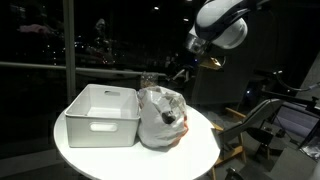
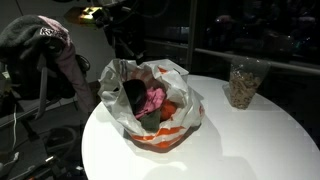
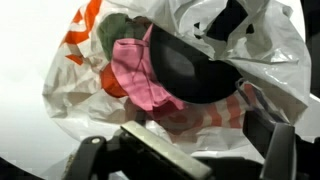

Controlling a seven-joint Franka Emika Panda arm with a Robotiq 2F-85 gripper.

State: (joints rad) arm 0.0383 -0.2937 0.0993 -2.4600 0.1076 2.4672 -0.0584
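Single arm, one gripper (image 3: 187, 140). In the wrist view the two fingers (image 3: 90, 158) are seen set wide apart at the bottom edge, with nothing clamped between them; the jaws are judged open and empty.

Nearest thing: a white plastic bag (image 3: 70, 85) with orange print. It is found slumped on the round white table (image 1: 205, 152), mouth upward, touching or just beside the right wall of a white bin (image 1: 100, 115); contact cannot be confirmed. The bag (image 2: 150, 108) is seen wider than tall, its long axis running left to right in an exterior view.

Contents noted through the open mouth: a pink cloth (image 3: 135, 75), a dark rounded item (image 3: 195, 72), and something green (image 3: 118, 30), partly hidden.

Key relation: the bag (image 1: 160, 118) lies below the gripper (image 1: 178, 70) and nearer in an exterior view; the gripper is held above and apart from it, no contact. In the wrist view the bag's mouth is framed straight ahead of the fingers.

A clear cup (image 2: 244, 84) with brownish contents is recorded at the far right of the table, well apart from the bag.
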